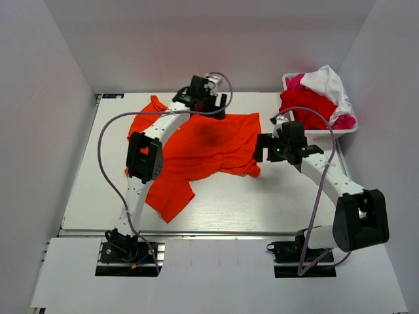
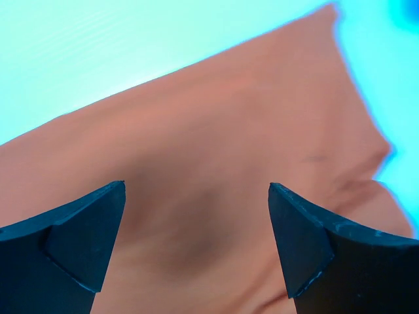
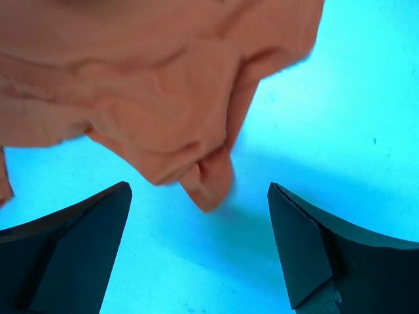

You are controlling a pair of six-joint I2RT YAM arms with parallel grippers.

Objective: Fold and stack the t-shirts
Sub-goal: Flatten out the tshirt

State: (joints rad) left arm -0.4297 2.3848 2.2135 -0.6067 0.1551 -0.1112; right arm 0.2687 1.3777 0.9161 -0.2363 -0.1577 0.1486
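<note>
The left pincer (image 1: 213,110) (image 2: 196,190) hangs open over the far edge of the orange t-shirt (image 1: 216,144) (image 2: 229,131), with cloth showing between its spread fingers. The right pincer (image 1: 262,149) (image 3: 200,190) is open too, over the bench (image 1: 229,209) just beside the shirt's crumpled right corner (image 3: 203,183). The shirt lies spread and wrinkled across the middle of the bench. At the far right, a white basket (image 1: 347,129) holds a red shirt (image 1: 306,108), a pink shirt (image 1: 296,82) and a white shirt (image 1: 327,82) in a heap.

Crumpled orange t-shirt (image 3: 150,85) edge across the top, one folded corner pointing down toward the gripper (image 3: 198,190), dark fingers (image 3: 72,261) spread wide at the lower corners, cyan-tinted desk (image 3: 340,118) beneath
</note>
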